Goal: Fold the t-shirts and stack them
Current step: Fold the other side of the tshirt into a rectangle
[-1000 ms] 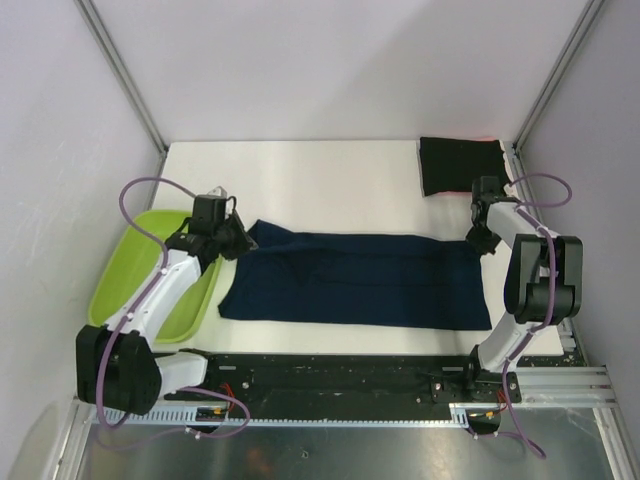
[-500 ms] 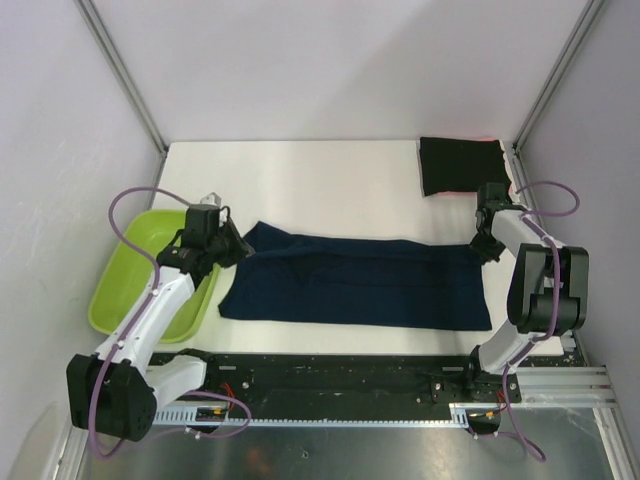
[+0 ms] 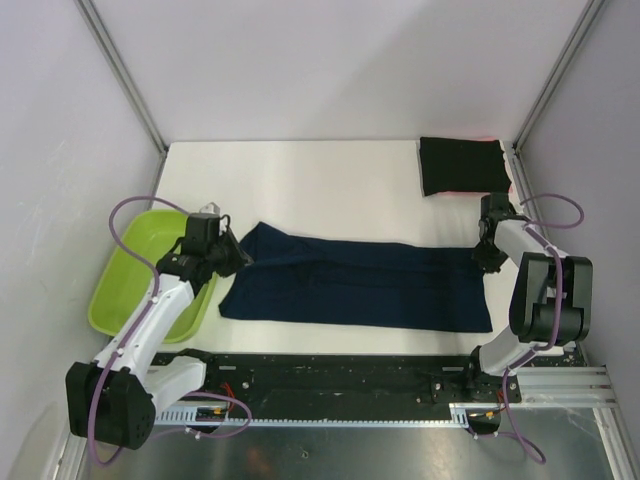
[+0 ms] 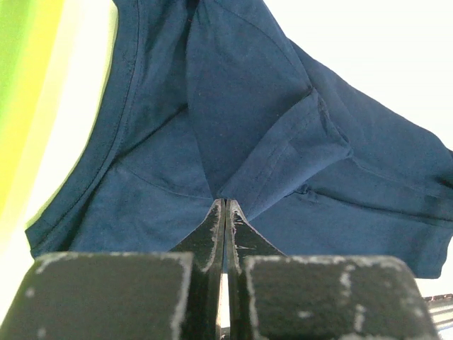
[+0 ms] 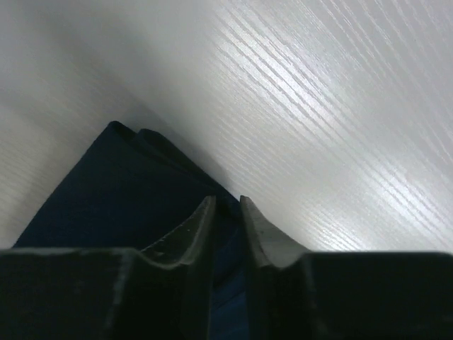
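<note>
The spread shirt [image 3: 355,285] lies across the near half of the table [image 3: 320,180]. At its 9 o'clock, just beside it, sits the tub [image 3: 120,290]. At its 1 o'clock, well apart in the far right corner, lies the folded shirt [image 3: 460,165].

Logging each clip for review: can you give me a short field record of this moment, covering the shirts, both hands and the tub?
navy shirt: lying as a long band across the table, partly folded
black shirt: folded, at the far right corner
left hand: shut, pinching a fold at the navy shirt's left end
right hand: fingers slightly apart at the navy shirt's right end
green tub: at the table's left edge, beside the left arm
stack: navy shirt not yet on the black shirt
</note>
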You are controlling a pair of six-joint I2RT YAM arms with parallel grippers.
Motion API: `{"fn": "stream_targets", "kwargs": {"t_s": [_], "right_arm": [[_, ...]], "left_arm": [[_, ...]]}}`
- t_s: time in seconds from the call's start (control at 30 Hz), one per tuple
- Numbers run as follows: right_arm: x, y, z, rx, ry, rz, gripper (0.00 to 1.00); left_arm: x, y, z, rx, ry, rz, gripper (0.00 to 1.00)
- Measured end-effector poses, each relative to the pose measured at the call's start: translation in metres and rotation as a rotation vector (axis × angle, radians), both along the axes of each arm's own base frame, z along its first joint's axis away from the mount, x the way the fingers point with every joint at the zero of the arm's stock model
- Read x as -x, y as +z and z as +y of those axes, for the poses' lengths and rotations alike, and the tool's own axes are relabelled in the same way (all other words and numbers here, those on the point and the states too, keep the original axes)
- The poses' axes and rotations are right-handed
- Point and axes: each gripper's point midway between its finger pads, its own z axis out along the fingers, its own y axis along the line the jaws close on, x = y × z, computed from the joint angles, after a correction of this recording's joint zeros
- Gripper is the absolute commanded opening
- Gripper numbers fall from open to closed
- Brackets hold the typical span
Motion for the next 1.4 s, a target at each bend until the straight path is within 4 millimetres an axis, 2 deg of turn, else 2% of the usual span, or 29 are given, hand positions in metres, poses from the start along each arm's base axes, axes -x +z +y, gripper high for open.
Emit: {"fn": "stream_targets", "kwargs": {"t_s": [0.07,0.17,0.43,0.6,0.77,1.0,1.4], "right_arm": [[0.0,-0.001,-0.001,-0.017,-0.01,-0.005,0.41],[0.001,-0.003,-0.001,-0.053,-0.019,-0.014,0.45],[0.0,-0.002,0.01,-0.153,-0.022,-0.05,0.42],[0.009,-0.009,0.015,-0.202,-0.055,-0.046,0.4],[0.018,-0.011,0.012,-0.227,-0.109,-0.047,0.39],[0.021,-0.004,0.006,-0.229,-0.151,-0.068,0.39],[0.024,-0.009,0.01,-0.237,-0.163,-0.06,0.4]], "left_arm": [[0.001,-0.002,0.0,0.002,-0.003,0.006,0.0],[0.004,-0.005,-0.001,0.003,-0.005,0.016,0.0],[0.006,-0.009,-0.001,0.004,-0.007,0.026,0.0],[0.006,-0.009,-0.001,0.004,-0.008,0.025,0.0],[0.006,-0.009,-0.002,0.007,-0.011,0.026,0.0],[0.007,-0.008,-0.003,0.014,-0.017,0.027,0.0],[0.007,-0.008,-0.005,0.02,-0.023,0.027,0.0]]}}
